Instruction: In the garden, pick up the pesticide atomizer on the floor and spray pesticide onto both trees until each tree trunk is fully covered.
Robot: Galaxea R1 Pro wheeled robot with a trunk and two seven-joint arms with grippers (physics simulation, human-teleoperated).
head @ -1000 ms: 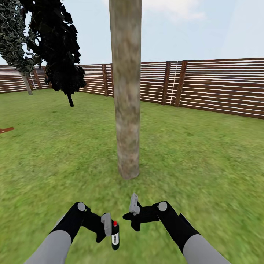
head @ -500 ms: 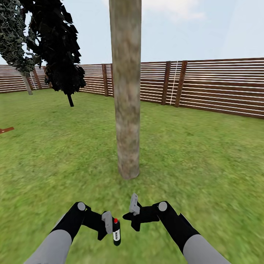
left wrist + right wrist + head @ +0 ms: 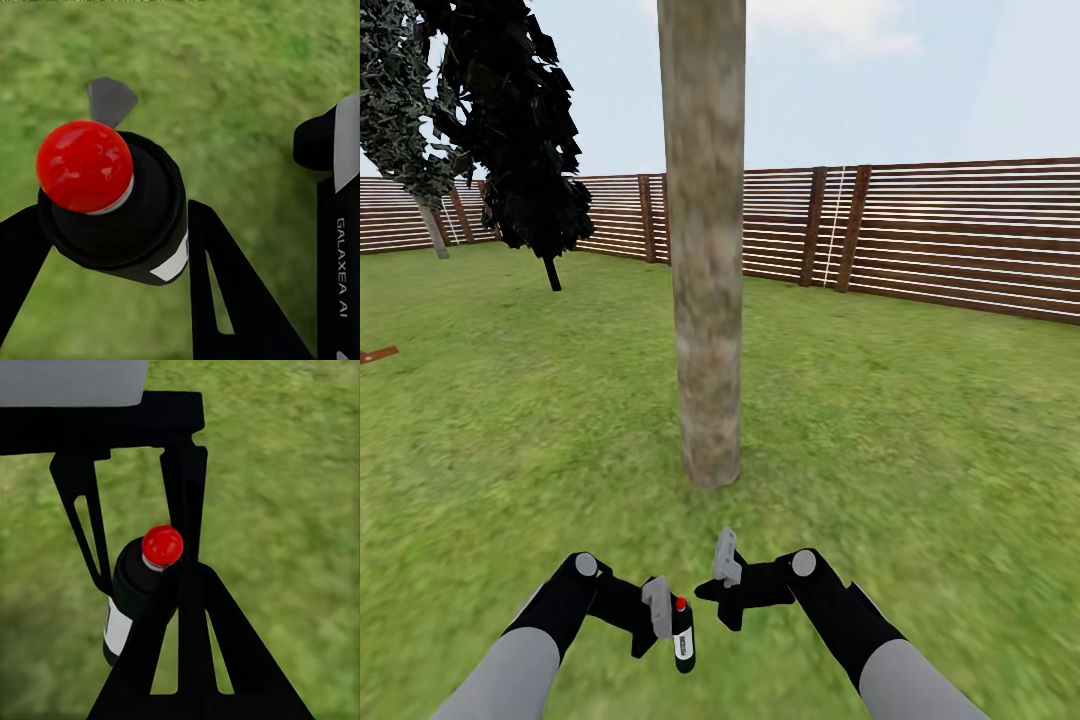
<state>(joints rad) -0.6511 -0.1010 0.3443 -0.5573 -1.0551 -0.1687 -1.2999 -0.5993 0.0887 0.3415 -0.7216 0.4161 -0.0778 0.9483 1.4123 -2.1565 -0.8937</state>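
The pesticide atomizer [image 3: 682, 638], a small dark bottle with a red tip and a white band, stands upright in my left gripper [image 3: 670, 628], which is shut on it low in the head view. The left wrist view looks down on its red tip [image 3: 85, 166] between the black fingers. My right gripper [image 3: 726, 558] is shut and holds nothing, just right of the atomizer [image 3: 139, 585]. A thick, mottled grey-tan tree trunk [image 3: 705, 250] rises from the lawn straight ahead, a short way beyond both grippers. Its foliage is out of view above.
Green lawn [image 3: 920, 420] spreads all around. A reddish-brown slat fence [image 3: 960, 235] closes the back. At the far left stand a dark-leaved tree [image 3: 520, 130] and a pale-trunked tree [image 3: 432, 225]. A small reddish piece [image 3: 378, 353] lies at the left edge.
My left gripper has shifted slightly to the right with the atomizer in it. The right arm and the view have not moved.
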